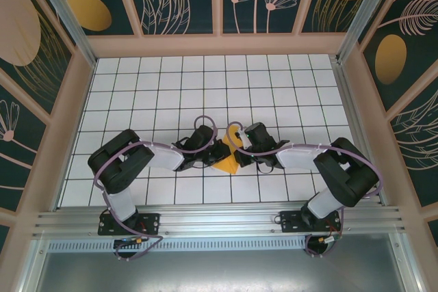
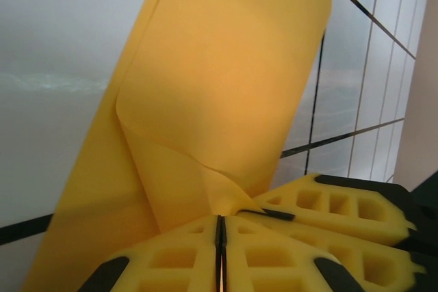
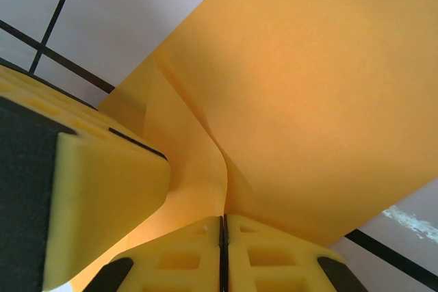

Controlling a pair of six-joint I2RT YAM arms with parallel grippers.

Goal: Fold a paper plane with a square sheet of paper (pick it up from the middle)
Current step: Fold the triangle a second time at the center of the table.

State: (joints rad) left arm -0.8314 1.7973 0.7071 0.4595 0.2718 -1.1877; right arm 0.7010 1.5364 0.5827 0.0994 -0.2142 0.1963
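White gridded tiles covered the surface (image 1: 205, 80), boxed in by pale wooden frames and dark wall panels (image 1: 274, 18) printed with orange ovals and line-drawn plants. Open tiles lay on every side of the work: several rows toward the far wall and wide strips toward the left and right edges. A ribbed aluminium rail (image 1: 219, 218) ran along the near edge and carried both arm bases.

Both arms were bent inward, so the 2 hands sat near the middle of the surface, a little toward the near edge. The left hand (image 1: 219, 155) had its yellow foam pads (image 2: 171, 258) pressed together, with a fold of the thin orange-yellow sheet of paper (image 1: 229, 158) pinched in the seam between them. The right hand (image 1: 241, 148) was likewise closed tight, its pads (image 3: 274, 258) nipping the same sheet from the opposite side. The 2 hands were just beside each other, and each wrist view caught the other hand's yellow finger.

The sheet stood between the hands, creased and partly doubled over. A rounded flap rose above the left hand's pads, and a sharp crease ran down into the right hand's grip. Lilac cables (image 1: 204, 118) looped over the forearms close to the paper. Whether the sheet's lower corner touched the surface could not be told.
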